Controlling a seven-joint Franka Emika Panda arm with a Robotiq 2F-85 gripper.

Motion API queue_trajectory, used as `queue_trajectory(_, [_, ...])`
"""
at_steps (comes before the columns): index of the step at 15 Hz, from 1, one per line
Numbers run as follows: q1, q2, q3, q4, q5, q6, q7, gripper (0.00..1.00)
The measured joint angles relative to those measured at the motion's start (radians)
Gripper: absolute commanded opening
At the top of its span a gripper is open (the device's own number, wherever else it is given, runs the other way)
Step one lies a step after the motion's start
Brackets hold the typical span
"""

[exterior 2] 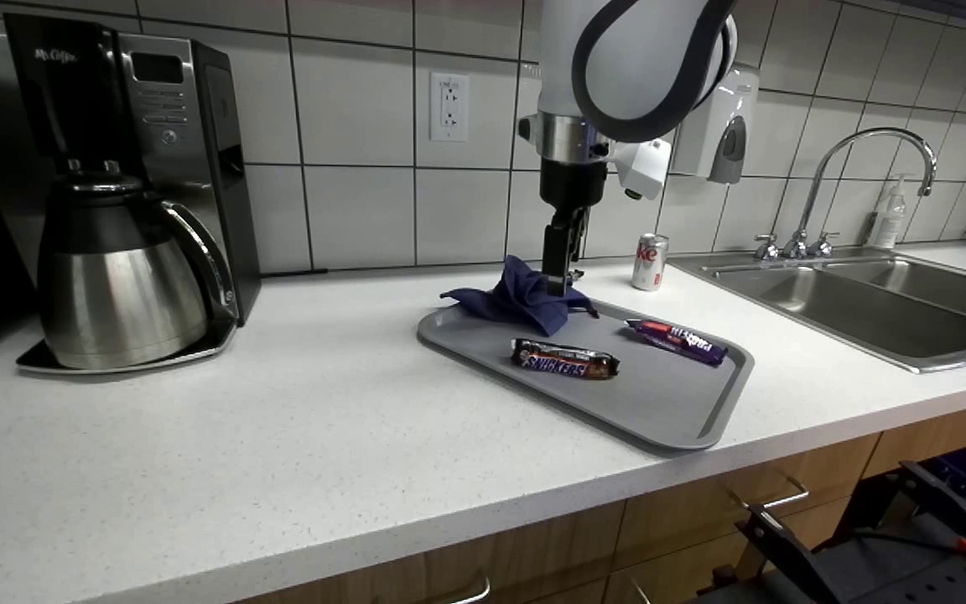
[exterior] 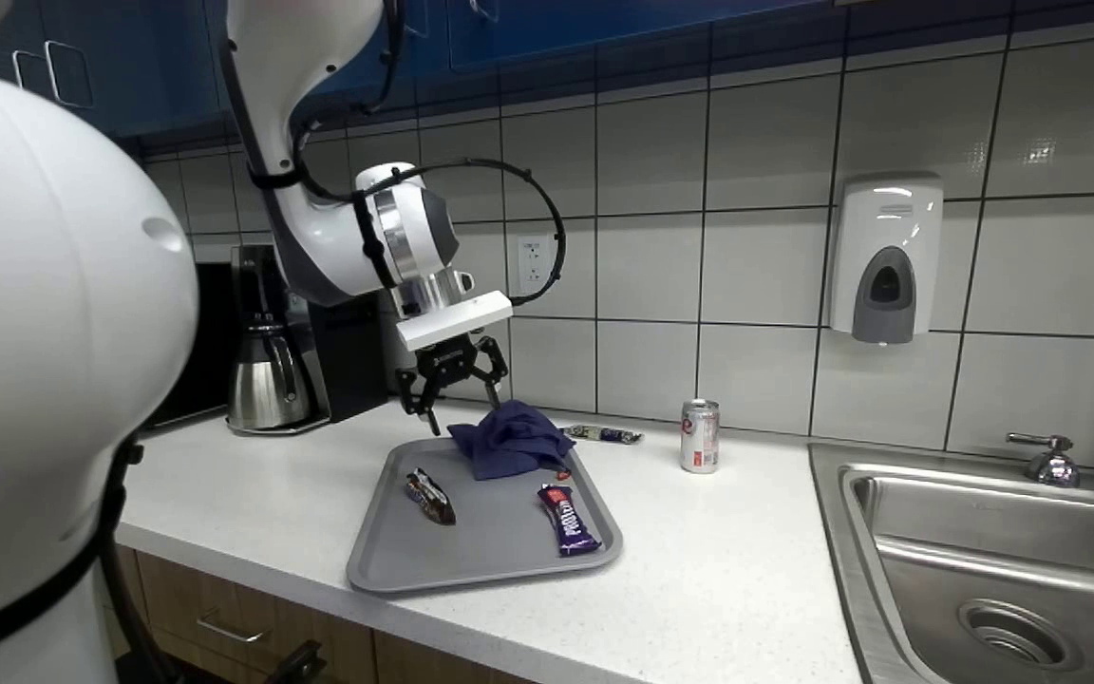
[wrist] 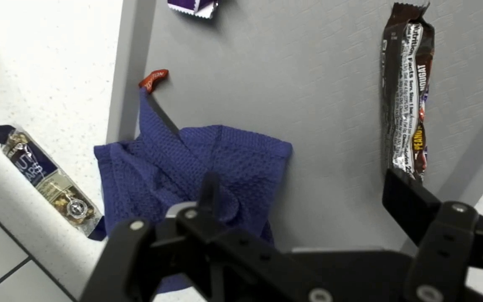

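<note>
My gripper (exterior: 464,415) is open and empty above the grey tray (exterior: 471,560). It also shows in an exterior view (exterior 2: 558,281) and in the wrist view (wrist: 302,184). A crumpled blue-purple cloth (wrist: 241,155) lies over the tray's back edge; one finger is over it in the wrist view. A brown Snickers bar (wrist: 409,92) lies on the tray on the other finger's side, also seen in both exterior views (exterior 2: 565,359). A purple protein bar (exterior: 566,521) lies farther along the tray. A small red lettered piece (wrist: 153,79) sits at a cloth corner.
A nut bar (wrist: 50,180) lies on the counter beside the tray, near the tiled wall. A silver can (exterior: 699,437) stands between tray and sink (exterior: 837,551). A coffee maker with a steel carafe (exterior 2: 127,277) stands on the opposite side.
</note>
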Motion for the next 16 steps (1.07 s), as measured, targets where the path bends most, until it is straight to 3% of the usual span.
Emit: queue_trajectory(16, [-0.124, 0.211, -0.06, 0.263, 0.134, -0.002, -0.012, 1.0])
